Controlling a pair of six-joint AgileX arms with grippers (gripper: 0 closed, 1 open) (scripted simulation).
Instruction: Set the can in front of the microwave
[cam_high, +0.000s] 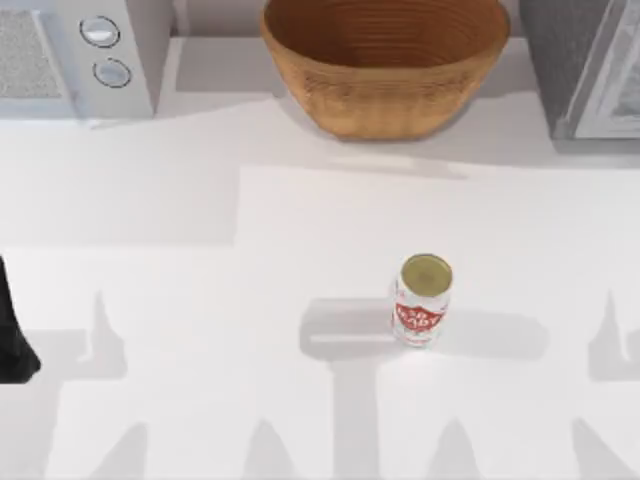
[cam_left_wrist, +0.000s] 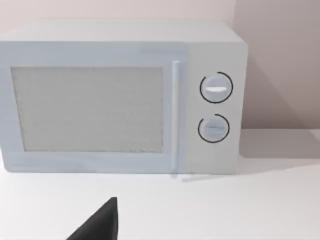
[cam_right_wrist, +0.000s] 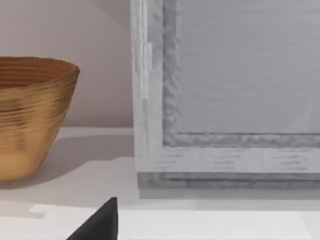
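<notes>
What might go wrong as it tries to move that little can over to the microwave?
The can stands upright, tall and narrow, so a clumsy approach could tip it and send it rolling. It sits right of the table's middle while the microwave is at the far left, so the carry is long and a weak grip might slip. The basket stands behind the can, so a wide swing could bump it.

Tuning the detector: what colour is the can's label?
Red on the white can, with a dull gold-olive top; it shows best in the top view.

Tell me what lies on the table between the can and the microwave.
Nothing: in the top view, bare white table runs from the can to the microwave. The basket stands off to the side.
</notes>
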